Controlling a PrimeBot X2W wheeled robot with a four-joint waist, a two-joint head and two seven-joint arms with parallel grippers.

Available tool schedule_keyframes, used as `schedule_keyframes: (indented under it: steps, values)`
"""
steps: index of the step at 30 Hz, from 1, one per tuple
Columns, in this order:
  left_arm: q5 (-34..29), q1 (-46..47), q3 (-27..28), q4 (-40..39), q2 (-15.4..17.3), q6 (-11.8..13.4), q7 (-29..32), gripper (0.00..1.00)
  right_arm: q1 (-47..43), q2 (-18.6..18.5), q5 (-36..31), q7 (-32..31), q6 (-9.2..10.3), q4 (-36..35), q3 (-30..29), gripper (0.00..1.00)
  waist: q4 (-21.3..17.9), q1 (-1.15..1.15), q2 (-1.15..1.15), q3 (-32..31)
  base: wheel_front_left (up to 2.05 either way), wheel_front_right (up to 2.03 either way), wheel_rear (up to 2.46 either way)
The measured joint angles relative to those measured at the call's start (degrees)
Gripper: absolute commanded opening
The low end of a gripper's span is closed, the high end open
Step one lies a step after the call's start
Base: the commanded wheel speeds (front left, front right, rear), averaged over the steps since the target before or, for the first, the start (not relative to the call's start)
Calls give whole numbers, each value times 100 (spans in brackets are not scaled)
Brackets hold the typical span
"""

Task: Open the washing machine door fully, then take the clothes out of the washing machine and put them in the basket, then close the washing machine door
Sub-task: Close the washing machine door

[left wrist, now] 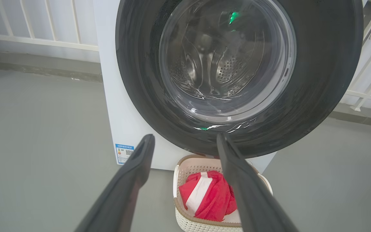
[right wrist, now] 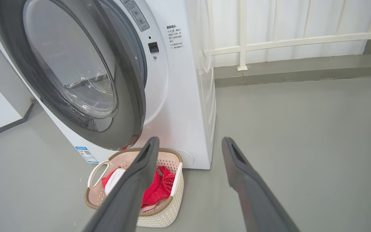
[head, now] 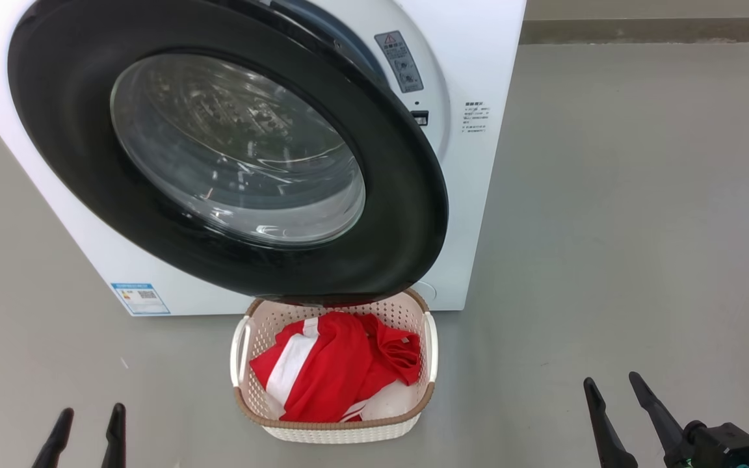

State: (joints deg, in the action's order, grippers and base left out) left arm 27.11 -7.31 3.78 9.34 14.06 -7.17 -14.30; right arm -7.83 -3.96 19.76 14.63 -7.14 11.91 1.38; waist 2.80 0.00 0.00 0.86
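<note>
Bright red, white-striped clothes lie in the cream perforated plastic basket at six o'clock, under the ajar black-rimmed round glass door. The left gripper at seven o'clock and the right gripper at five gape empty.

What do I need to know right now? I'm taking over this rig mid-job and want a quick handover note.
Left gripper: open, empty, low and short of the basket.
Right gripper: open, empty, touching nothing.
Clothes: red garments piled in the basket, which stands on the floor at the foot of the washing machine, under the door's lower edge.
Washing machine door: ajar, with its right edge swung out from the front.
Done: unloading, it seems; no red shows through the glass.
Left: push the door shut.
</note>
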Motion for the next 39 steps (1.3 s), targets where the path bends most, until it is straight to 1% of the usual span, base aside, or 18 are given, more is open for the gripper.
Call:
schedule_keyframes:
  steps: [7,12,31,32,33,34,35,36,39]
  values:
    - [-390,-106,232,-88,-193,0,0,100,-41,4,1,0,0,-7,1,100,-13,0,0,-24,0,0,0]
    - [-542,-130,213,131,-263,0,0,100,-41,9,1,0,0,-5,1,100,-25,0,0,-9,0,0,0]
    - [-591,-130,212,76,-341,0,0,100,-38,14,0,0,0,-12,47,100,61,0,0,-14,0,0,0]
    - [-598,-129,200,69,-350,0,0,100,-35,14,1,0,0,-10,80,71,77,0,0,-18,0,0,0]
    - [-598,-129,187,66,-367,0,0,100,-19,15,10,0,0,-3,116,45,94,0,0,-22,0,0,0]
    - [-600,-129,172,60,-381,0,0,100,13,18,30,0,0,4,143,31,114,0,0,-25,0,0,0]
    - [-608,-129,159,55,-397,0,0,100,55,18,38,0,0,5,171,20,138,0,0,-28,0,0,0]
    - [-609,-129,155,49,-415,0,0,100,121,16,38,0,0,12,216,0,165,0,0,-31,0,0,0]
    - [-644,-129,144,34,-463,0,0,100,385,25,46,0,0,47,385,0,255,0,0,-37,0,0,0]
